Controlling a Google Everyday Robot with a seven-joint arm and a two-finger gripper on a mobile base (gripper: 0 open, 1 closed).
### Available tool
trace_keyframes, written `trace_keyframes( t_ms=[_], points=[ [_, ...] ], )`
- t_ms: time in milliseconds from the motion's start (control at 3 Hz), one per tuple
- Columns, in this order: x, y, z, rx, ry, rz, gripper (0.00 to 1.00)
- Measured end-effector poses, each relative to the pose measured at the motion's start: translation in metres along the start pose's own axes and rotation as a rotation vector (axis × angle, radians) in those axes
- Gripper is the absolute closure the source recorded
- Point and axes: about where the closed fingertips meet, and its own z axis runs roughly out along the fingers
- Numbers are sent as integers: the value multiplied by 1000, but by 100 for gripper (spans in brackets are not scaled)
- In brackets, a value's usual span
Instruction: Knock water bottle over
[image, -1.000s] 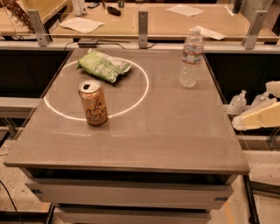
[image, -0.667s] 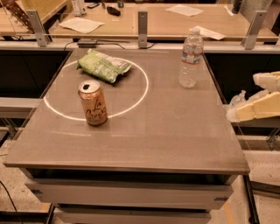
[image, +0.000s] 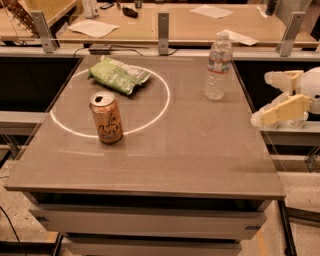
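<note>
The water bottle (image: 218, 67) stands upright near the table's far right corner; it is clear and ribbed, with a white cap and a pale label band with red. My gripper (image: 265, 97) reaches in from the right edge of the view, just past the table's right side. It is level with the bottle's middle and well to the right of it, not touching it. Its two pale fingers (image: 280, 110) are spread apart with nothing between them.
An orange drink can (image: 106, 118) stands left of centre on the grey table (image: 190, 155). A green chip bag (image: 118, 74) lies at the back inside a white circle. A wooden bench with papers runs behind the table.
My gripper has moved left, further into view at the table's right side, closer to the bottle. The bottle, can and bag have not moved.
</note>
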Motion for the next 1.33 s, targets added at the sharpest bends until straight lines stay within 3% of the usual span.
trace_keyframes(
  t_ms=[667,1333],
  points=[
    [-14,-44,35,-21,-109,35,0],
    [-24,-69,70,17,-138,18,0]
  ],
)
